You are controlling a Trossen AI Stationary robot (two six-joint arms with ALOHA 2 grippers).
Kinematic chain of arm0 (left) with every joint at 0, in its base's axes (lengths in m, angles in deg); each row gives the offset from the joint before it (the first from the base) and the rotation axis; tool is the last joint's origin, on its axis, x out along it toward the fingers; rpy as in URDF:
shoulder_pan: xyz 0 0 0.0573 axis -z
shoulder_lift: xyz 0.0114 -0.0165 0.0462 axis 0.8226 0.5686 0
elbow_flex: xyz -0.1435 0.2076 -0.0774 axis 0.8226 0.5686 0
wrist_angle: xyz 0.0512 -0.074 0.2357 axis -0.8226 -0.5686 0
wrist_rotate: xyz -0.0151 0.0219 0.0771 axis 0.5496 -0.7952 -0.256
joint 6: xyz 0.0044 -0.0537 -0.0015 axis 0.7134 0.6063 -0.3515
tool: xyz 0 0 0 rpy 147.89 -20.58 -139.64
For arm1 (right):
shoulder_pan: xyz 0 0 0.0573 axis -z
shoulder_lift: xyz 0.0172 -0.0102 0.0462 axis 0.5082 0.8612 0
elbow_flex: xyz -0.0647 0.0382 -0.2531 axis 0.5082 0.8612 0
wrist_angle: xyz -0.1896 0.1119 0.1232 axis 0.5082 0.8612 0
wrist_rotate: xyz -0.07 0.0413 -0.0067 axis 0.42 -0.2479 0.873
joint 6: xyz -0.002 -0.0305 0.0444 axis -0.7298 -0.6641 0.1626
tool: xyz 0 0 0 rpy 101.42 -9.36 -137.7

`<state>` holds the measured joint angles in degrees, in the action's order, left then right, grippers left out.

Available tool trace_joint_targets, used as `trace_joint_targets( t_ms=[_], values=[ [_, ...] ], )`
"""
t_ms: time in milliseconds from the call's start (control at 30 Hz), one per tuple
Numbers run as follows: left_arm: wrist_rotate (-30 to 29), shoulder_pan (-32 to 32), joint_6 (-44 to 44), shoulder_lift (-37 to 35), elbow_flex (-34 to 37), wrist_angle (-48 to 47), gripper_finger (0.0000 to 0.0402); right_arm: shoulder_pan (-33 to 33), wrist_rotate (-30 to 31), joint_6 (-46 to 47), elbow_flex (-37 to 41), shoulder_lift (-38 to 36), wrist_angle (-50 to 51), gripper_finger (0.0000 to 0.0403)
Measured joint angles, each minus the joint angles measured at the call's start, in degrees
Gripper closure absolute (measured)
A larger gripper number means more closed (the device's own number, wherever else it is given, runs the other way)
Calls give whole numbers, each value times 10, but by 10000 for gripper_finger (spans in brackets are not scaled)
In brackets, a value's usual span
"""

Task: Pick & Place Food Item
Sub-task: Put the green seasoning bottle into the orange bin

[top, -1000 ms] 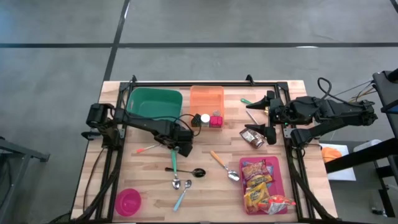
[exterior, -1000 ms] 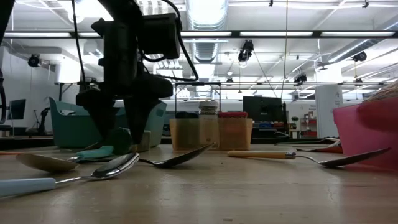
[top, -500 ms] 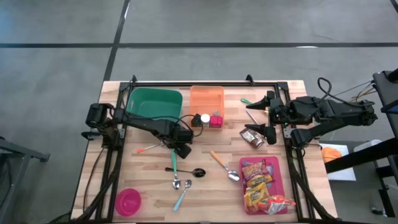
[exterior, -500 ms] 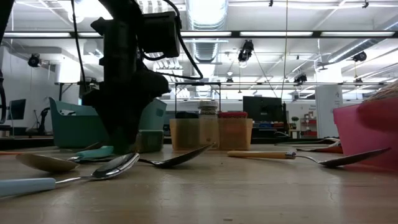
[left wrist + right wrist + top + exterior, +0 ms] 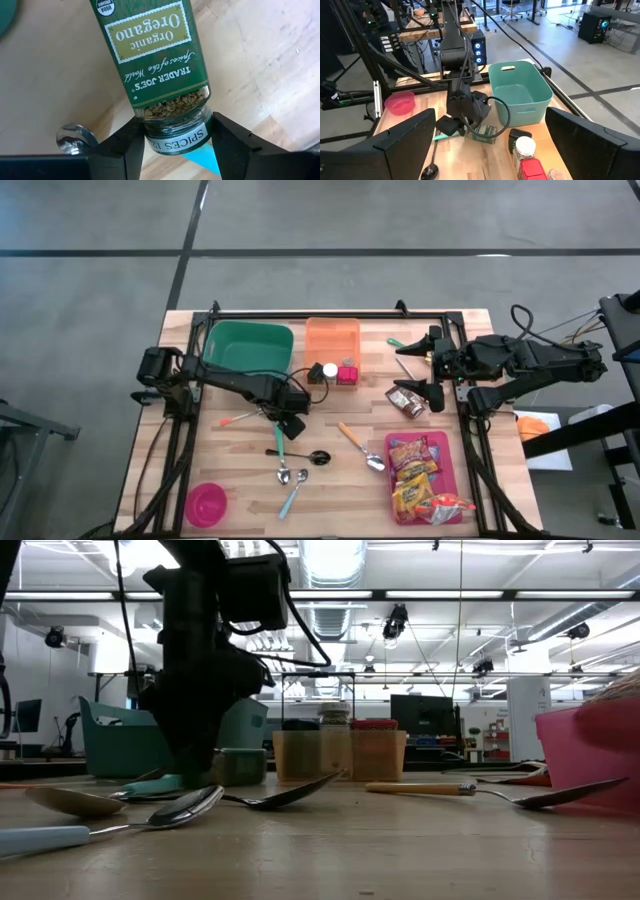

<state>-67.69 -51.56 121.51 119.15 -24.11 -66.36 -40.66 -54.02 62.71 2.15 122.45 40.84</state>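
A glass oregano jar (image 5: 155,55) with a green label lies on its side on the wooden table (image 5: 240,470), left of the middle; in the low view the jar (image 5: 240,766) rests on the tabletop. My left gripper (image 5: 175,145) points down over it and is shut on it. In the high view the gripper (image 5: 290,423) covers most of the jar. My right gripper (image 5: 433,367) hangs open above the table's right side, holding nothing. My left gripper pinches the jar's dark lid end (image 5: 176,141) between its two fingers (image 5: 125,147), one on each side. The fingers come from above, pointing down, and lie across the jar. The jar lies flat on the table.
A green bin (image 5: 247,345) and an orange bin (image 5: 332,338) stand at the far edge, small spice jars (image 5: 330,372) inside the orange one. Several spoons (image 5: 283,450) lie near the left gripper. A pink tray (image 5: 445,450) with snack packets sits near right, a pink bowl (image 5: 207,503) near left.
My left gripper has shut its fingers on the oregano jar and rolled a little about its own downward axis, staying at the same spot. The jar remains on the table. My right arm has kept still.
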Motion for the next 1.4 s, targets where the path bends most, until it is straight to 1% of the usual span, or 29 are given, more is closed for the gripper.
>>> trace_joint_targets(
  t_ms=[167, 233, 400, 433, 467, 567, 667, 767, 833, 933, 1000, 1033, 1200, 1333, 1400],
  values=[
    [8, 14, -9, -5, 1, -4, 222, 0, 0, 8, 0, 0, -2, 28],
    [7, 19, -9, -6, -5, -20, 223, 0, 0, 9, 0, 0, -2, 28],
    [-19, 31, -19, -6, -34, -68, 233, 0, 0, 10, 0, 0, -3, 28],
    [-25, 35, -28, -6, -42, -75, 244, 0, 0, 10, 0, 0, -3, 28],
    [-31, 38, -37, -7, -49, -79, 267, 0, 0, 10, 0, 0, -7, 28],
    [-41, 50, -64, -8, -66, -89, 299, 0, 1, 10, 0, 3, -20, 28],
    [-42, 54, -71, -8, -75, -88, 345, 0, -1, 4, 0, 7, -20, 28],
    [-40, 51, -38, -7, -75, -89, 391, 0, -1, 2, 0, 12, -19, 28],
    [-43, 48, -6, -7, -75, -87, 398, 0, -1, 2, 0, 20, -21, 28],
    [-55, 47, 62, -7, -75, -78, 384, 0, -3, 2, 0, 31, -18, 28],
    [-57, 45, 99, -7, -75, -76, 364, 0, -4, 1, 0, 37, -18, 28],
    [-57, 43, 103, -7, -75, -72, 351, 0, -5, 1, 1, 42, -17, 28],
    [-56, 27, 109, -7, -75, -63, 272, 0, -6, 1, 1, 70, -10, 28],
    [-55, 19, 144, -4, -74, -46, 203, 0, -7, 1, 1, 93, -1, 28],
    [-55, 14, 156, 0, -68, -33, 172, 0, -19, 1, 1, 103, 3, 28]
  ],
)
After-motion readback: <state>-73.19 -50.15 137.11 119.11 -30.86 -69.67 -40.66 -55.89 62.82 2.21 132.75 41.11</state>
